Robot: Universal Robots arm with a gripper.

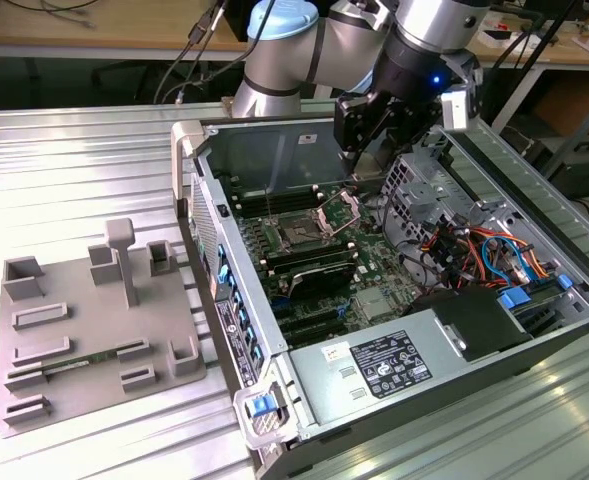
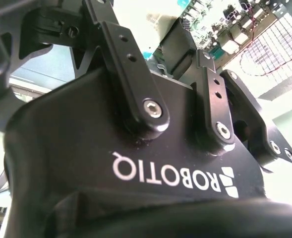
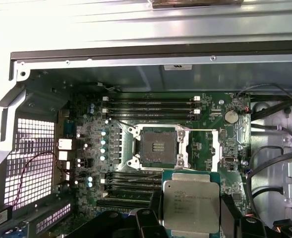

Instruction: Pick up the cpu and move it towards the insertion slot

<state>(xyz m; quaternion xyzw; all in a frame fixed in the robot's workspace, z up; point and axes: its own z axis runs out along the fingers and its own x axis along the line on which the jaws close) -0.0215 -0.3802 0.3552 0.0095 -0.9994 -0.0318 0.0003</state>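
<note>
Gripper (image 3: 190, 225): it holds the cpu (image 3: 191, 204) tight between its black fingers (image 3: 155, 208).
Cpu: up in the air, above the green board (image 3: 205, 148), near the slot (image 3: 158, 147).
Slot: open, bracket (image 1: 341, 211) up, nothing inside.
Tray (image 1: 84, 330): grey, outside the case (image 1: 259, 420).

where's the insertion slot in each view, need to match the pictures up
Exterior view: the insertion slot sits mid-frame on the green board inside the open case, its silver bracket hinged up, below the gripper.
First wrist view: the insertion slot is at picture centre, the cpu close beside it.
Second wrist view: I cannot make it out behind the gripper body.
Shared landmark: the black memory slots flanking the socket.
</note>
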